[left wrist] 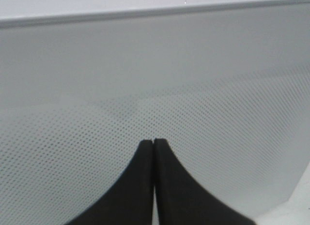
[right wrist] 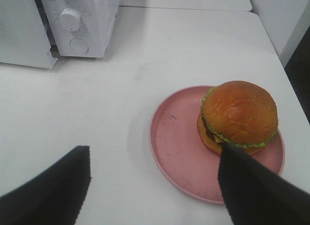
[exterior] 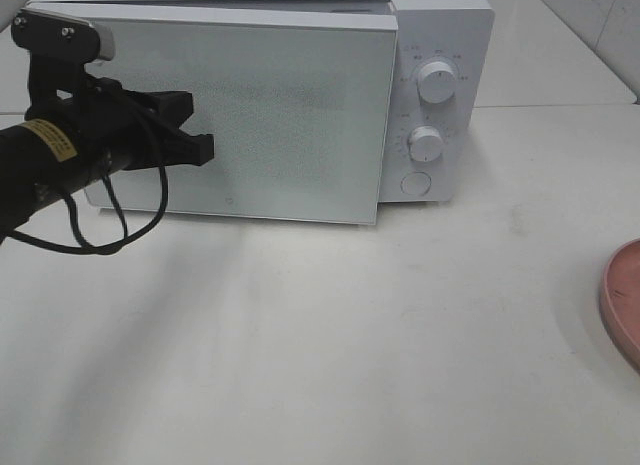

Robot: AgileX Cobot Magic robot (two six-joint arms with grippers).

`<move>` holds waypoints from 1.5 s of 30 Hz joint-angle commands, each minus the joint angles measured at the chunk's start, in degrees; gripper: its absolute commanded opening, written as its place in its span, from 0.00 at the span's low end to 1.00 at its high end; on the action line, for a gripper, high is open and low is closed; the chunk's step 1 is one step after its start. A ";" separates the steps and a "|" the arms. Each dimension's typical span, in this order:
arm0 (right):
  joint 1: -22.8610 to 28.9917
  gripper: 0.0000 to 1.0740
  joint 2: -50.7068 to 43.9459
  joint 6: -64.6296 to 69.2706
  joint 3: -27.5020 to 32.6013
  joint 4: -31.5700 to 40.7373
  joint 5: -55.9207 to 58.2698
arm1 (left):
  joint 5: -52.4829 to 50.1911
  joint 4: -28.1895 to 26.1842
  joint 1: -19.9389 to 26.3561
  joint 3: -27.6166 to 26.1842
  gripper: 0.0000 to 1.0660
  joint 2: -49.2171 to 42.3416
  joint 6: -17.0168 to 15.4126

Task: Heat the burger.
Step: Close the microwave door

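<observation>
While the high view shows only one arm, the wrist views fill in the rest:

Left claw (left wrist: 154, 142): clenched, its two dark fingers pressed together tip to tip with nothing between them; in the high view it (exterior: 200, 145) sits in front of the microwave door, at the door's left part.

Microwave door (exterior: 270, 115): white, dotted mesh front, swung slightly ajar, its right edge standing proud of the control panel; the left wrist view is filled by that mesh face (left wrist: 193, 89), close up.

Microwave (exterior: 450, 45): white, at the back of the tabletop; two round knobs (exterior: 435, 82) stacked over a round button (exterior: 416, 182) on its right side.

Right claw (right wrist: 155, 181): released, fingers set wide apart, hovering above the tabletop; out of frame in the high view.

Burger (right wrist: 238, 116): seen only from the right wrist, resting on the far side of the pink plate, just past one finger of the right claw.

Pink plate (right wrist: 179, 142): round, flat on the tabletop, well apart from the microwave; the high view catches only its rim (exterior: 622, 300) at the right edge.

Tabletop (exterior: 320, 345): off-white, faintly scuffed, bare between microwave and plate; a seam runs behind the microwave.

Edges: the right wrist view shows the tabletop's right edge near the plate, with a dark drop beyond.
</observation>
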 commanded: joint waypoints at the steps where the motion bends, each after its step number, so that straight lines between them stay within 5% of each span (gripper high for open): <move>1: -0.40 0.69 -1.72 -0.40 0.00 0.00 0.06 | 1.78 -7.62 -2.86 -2.58 0.00 1.03 4.13; 2: -0.40 0.69 -1.72 -0.40 0.00 0.00 0.06 | 1.78 -7.62 -2.86 -2.58 0.00 1.03 4.13; 4: -0.40 0.69 -1.72 -0.40 0.00 0.00 0.06 | 2.12 -14.27 -5.96 -5.50 0.00 2.29 9.17; 12: -0.40 0.69 -1.72 -0.34 0.00 0.00 0.06 | 3.84 -23.32 -9.51 -11.29 0.00 5.56 15.93; 24: -0.40 0.69 -1.72 -0.40 0.00 0.00 0.06 | 8.59 -29.51 -10.26 -20.17 0.00 10.26 17.70; 30: -0.40 0.69 -1.72 -0.34 0.00 0.00 0.06 | 8.82 -33.17 -10.26 -25.27 0.00 12.89 22.80; 45: -0.40 0.69 -1.72 -0.40 0.00 0.00 0.06 | 10.43 -34.26 -10.66 -28.48 0.00 13.58 24.98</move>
